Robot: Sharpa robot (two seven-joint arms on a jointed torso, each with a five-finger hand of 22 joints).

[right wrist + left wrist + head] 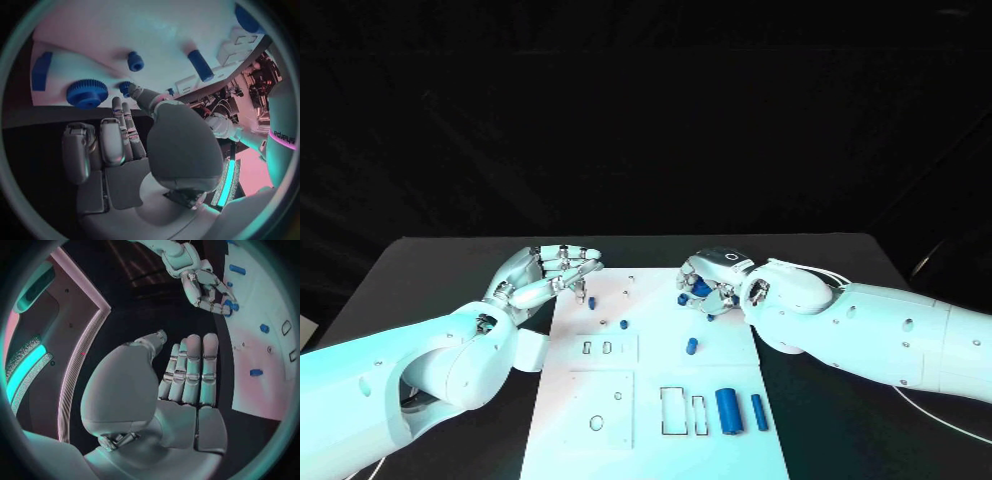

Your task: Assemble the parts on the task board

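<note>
The white task board (653, 390) lies in the middle of the table. My left hand (553, 272) hovers at the board's far left corner, its fingers (190, 370) straight and side by side, holding nothing. My right hand (714, 283) is over the board's far right part, beside a blue gear (87, 93), also seen as the gear (692, 291). Its thumb tip reaches a small blue part (125, 88), and nothing lies in its palm. A blue peg (591, 300) stands just below my left hand.
More blue parts lie on the board: a small one (625, 324), a peg (691, 346), a thick cylinder (728, 410) and a thinner one (759, 411) at the near right. Rectangular slots (672, 410) open beside them. Black table (444, 270) surrounds the board.
</note>
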